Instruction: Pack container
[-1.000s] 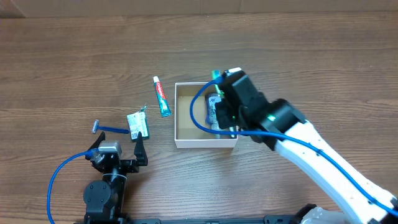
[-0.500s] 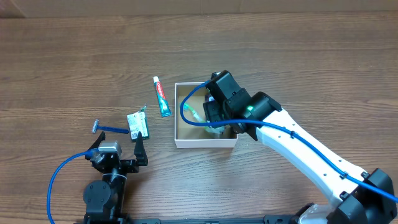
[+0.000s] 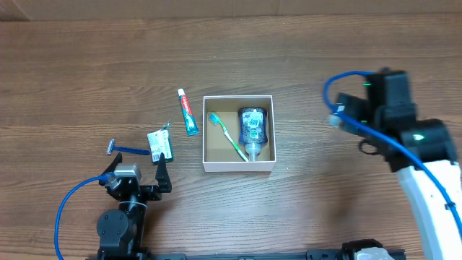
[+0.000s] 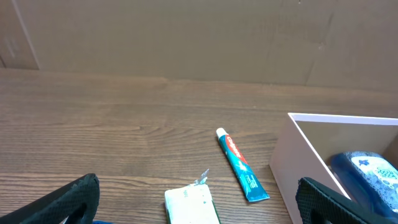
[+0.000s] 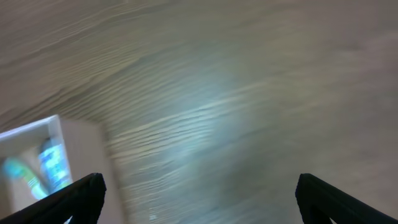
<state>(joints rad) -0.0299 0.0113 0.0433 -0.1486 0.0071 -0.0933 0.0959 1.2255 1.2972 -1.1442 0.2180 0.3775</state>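
The container (image 3: pixel 238 165), a white square box with a brown inside, stands mid-table. In it lie a green toothbrush (image 3: pixel 228 136) and a blue bottle (image 3: pixel 253 128). My right gripper (image 3: pixel 345 114) is open and empty, well to the right of the box. In the blurred right wrist view the gripper (image 5: pixel 199 199) hangs over bare wood, with the container (image 5: pixel 74 146) at the left edge. My left gripper (image 3: pixel 136 173) rests open near the front left. Seen from the left wrist, it (image 4: pixel 199 208) has the container wall (image 4: pixel 292 168) to its right.
A toothpaste tube (image 3: pixel 188 112) lies just left of the box, also in the left wrist view as the tube (image 4: pixel 241 165). A green and white packet (image 3: pixel 160 144) and a blue razor (image 3: pixel 123 149) lie in front of the left gripper. Packet (image 4: pixel 189 205) sits just ahead of its fingertips.
The right gripper opened over the box and let go of the toothbrush, which now lies inside. The right arm then swung away to the right. The left arm stayed still.
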